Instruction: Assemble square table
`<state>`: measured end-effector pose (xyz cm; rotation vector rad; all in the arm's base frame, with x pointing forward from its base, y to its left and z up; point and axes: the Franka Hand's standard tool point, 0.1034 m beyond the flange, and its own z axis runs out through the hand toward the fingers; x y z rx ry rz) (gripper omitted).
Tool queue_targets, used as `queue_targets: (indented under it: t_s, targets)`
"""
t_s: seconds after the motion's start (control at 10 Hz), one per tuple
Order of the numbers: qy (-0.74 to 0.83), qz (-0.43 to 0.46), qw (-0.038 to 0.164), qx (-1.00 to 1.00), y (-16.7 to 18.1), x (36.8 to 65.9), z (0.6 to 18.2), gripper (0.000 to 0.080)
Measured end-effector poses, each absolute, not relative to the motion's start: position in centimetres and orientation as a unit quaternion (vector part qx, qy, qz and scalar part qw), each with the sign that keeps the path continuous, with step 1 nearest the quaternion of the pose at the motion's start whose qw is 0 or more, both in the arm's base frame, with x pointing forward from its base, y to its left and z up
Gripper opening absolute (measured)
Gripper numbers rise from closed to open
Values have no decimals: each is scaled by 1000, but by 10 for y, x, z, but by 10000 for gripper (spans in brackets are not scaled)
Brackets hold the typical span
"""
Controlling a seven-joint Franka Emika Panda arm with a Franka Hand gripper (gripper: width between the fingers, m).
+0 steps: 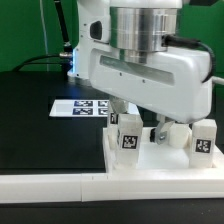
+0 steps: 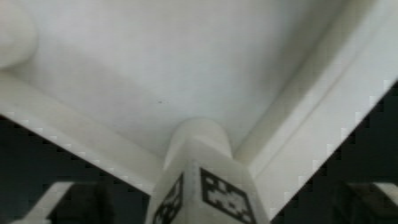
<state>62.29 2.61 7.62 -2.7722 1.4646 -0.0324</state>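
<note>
Leg blocks stand upright in the corners of the square top [image 1: 150,168], which rests on the black table [image 1: 30,110] close against a long white bar [image 1: 60,184] at the near edge. We see one leg block [image 1: 128,135] just right of the exterior view's middle, with a black-and-white tag facing the camera, a second leg block [image 1: 203,139] at the exterior view's right, also tagged, and a third leg block [image 1: 113,120] standing just behind the first, partly hidden. The arm's big white head fills the upper part of that view, and the tool [image 1: 140,118] hangs low over the top, between the left and right blocks. Its fingers [image 1: 160,130] look spread and we see nothing pinched between them, though the arm's body hides much of them. Behind the tray, the marker board [image 1: 80,106] lies flat on the table. From the wrist view we look down onto the pale inside of the top [image 2: 160,70] and its raised rim, with one tagged leg [image 2: 205,175] rising toward the camera; the tool's two finger tips show blurred at the lower corners, well apart from that leg.
</note>
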Motion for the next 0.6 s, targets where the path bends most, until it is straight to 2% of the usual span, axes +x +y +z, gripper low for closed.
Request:
queue_targets:
  t_s: [0.1,0.3,0.6]
  targets:
    - [462,-11,3,-887,23,623,76,640]
    - [383,-11,2,-924,23,623,76,647]
    - [171,-16,-7,-985,18,626,78,649]
